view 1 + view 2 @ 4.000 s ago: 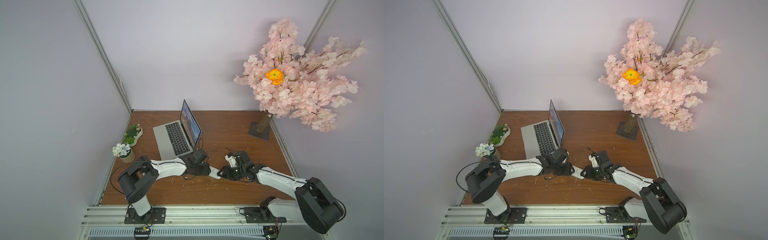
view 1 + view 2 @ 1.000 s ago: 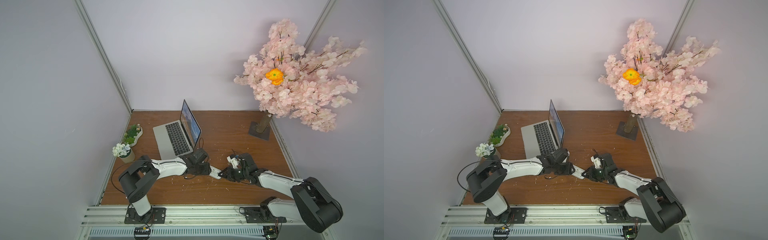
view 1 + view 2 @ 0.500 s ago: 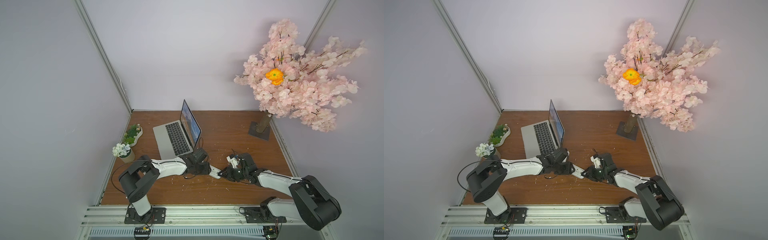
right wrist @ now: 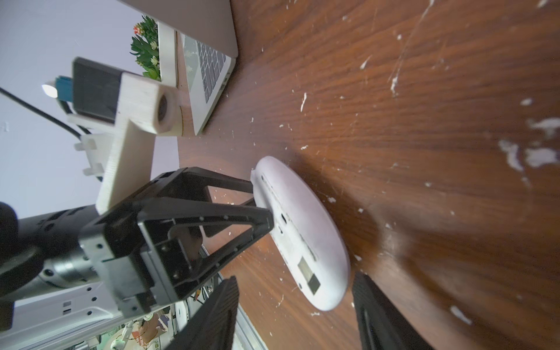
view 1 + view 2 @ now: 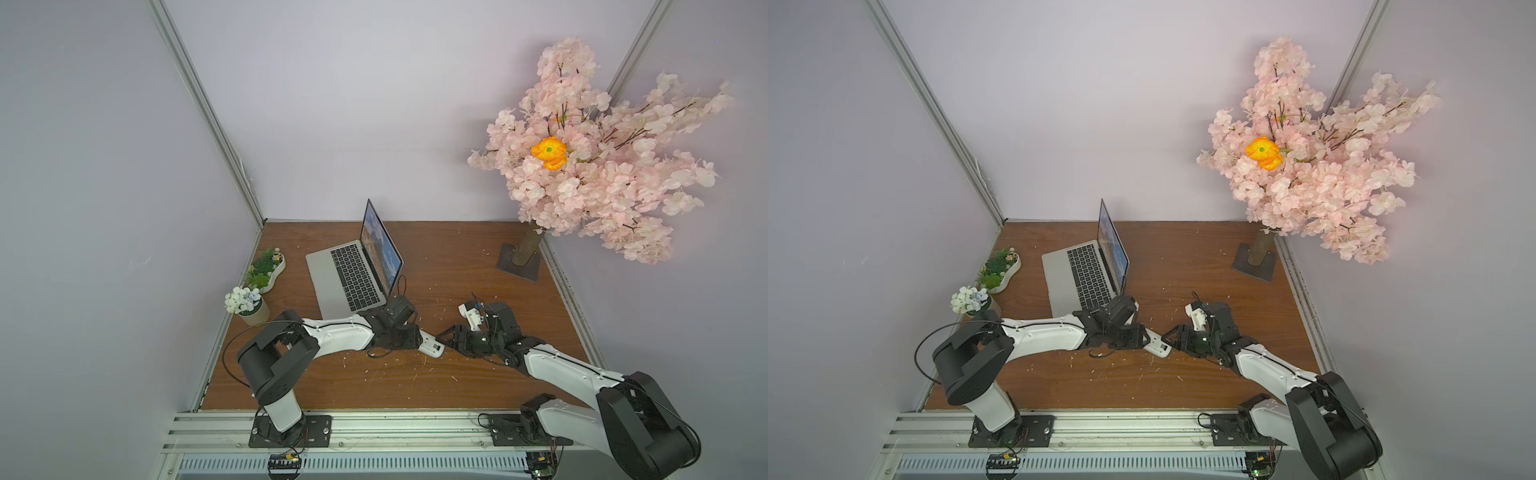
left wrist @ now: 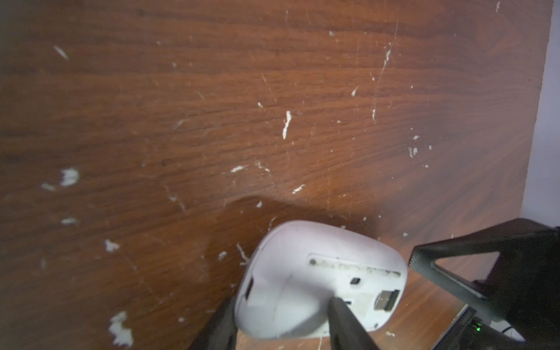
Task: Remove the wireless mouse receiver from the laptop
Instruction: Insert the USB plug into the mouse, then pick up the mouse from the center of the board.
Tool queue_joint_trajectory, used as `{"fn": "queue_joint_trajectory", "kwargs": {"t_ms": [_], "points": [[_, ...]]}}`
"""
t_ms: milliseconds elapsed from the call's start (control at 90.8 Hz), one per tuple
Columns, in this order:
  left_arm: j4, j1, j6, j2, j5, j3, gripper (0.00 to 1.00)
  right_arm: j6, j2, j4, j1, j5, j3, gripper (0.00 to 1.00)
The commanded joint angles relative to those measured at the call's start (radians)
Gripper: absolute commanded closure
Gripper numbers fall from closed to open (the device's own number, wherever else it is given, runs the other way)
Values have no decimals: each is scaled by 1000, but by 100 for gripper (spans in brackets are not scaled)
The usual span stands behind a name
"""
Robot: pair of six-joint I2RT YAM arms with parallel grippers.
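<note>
The left tool [image 4: 260,201] is clenched on a white mouse [image 6: 303,272]. It holds the mouse tipped up just over the bench [image 5: 436,257], near the middle and toward the near side. The flat bottom of the mouse faces up and to the right.

The wireless mouse receiver [image 6: 386,300] is a tiny dark stub. It sits in a little slot in the bottom of the mouse, at the end that points to the right tool [image 4: 295,281].

The right tool is released. Its 2 fingers stand wide, 1 on each side of that end of the mouse, and they do not touch it.

The laptop [image 5: 332,278] is open on the far left part of the bench. Its screen is lit with a blue and orange picture. It is well apart from the receiver, and nothing can be seen sticking out of its side from here.

A pink blossom tree [image 5: 590,174] stands at the far right. 2 small plant pots [image 5: 266,270] sit by the left edge.
</note>
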Motion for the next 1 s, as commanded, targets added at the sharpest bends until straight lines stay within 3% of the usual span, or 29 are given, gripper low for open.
{"fn": "queue_joint_trajectory", "kwargs": {"t_ms": [0, 991], "points": [[-198, 9, 12, 66, -51, -70, 48, -42, 22, -33, -4, 2, 29, 36], [-156, 6, -10, 104, -17, -96, 53, 43, 273, 308, -3, -152, -46, 63]]}}
